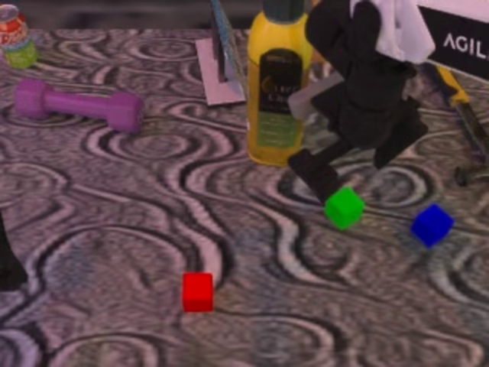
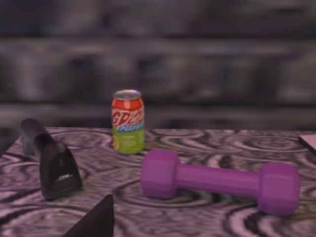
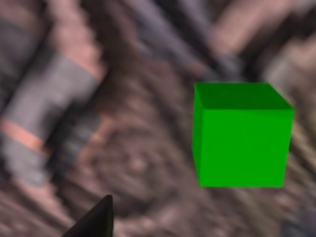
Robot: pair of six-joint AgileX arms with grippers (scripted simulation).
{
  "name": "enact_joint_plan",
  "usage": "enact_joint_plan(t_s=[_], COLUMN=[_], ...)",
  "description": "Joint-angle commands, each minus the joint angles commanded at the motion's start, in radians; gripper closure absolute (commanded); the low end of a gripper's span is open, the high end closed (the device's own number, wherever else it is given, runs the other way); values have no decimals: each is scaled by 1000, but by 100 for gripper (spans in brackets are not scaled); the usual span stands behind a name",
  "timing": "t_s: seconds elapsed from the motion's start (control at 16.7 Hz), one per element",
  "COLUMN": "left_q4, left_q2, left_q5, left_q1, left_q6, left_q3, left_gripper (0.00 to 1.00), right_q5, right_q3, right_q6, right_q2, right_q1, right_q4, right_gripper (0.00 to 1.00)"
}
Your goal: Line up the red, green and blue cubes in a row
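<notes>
green cube (image 1: 344,207) sat right of centre, the right gripper (image 1: 325,183) just above it, whether its fingers were spread i cannot tell; blue cube (image 1: 432,225) lay farther right; red cube (image 1: 197,292) nearer centre-front; left arm parked at the left edge.

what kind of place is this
Likely a simulated tabletop test scene: a swirl-patterned table strewn with unrelated props, such as a purple dumbbell, a yellow bottle and a soda can.

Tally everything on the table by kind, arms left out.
Cubes: 3 (red cube, green cube, blue cube)
Yellow bottle: 1
Purple dumbbell: 1
Soda can: 1
Black scanner: 1
Pink-based stand: 1
Total: 8
</notes>
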Motion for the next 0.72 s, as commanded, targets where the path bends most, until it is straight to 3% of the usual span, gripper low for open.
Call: enact_joint_plan(t_s=[0.42, 0.72], left_q4=[0, 0], left_q2=[0, 0], left_q5=[0, 0], left_q1=[0, 0], left_q6=[0, 0], left_q3=[0, 0], left_gripper=[0, 0], right_q5=[1, 1], right_q3=[-153, -178], right_q6=[2, 3], right_q2=[73, 88], right_q1=[5, 6], right_q4=[234, 265], right_gripper=[0, 0])
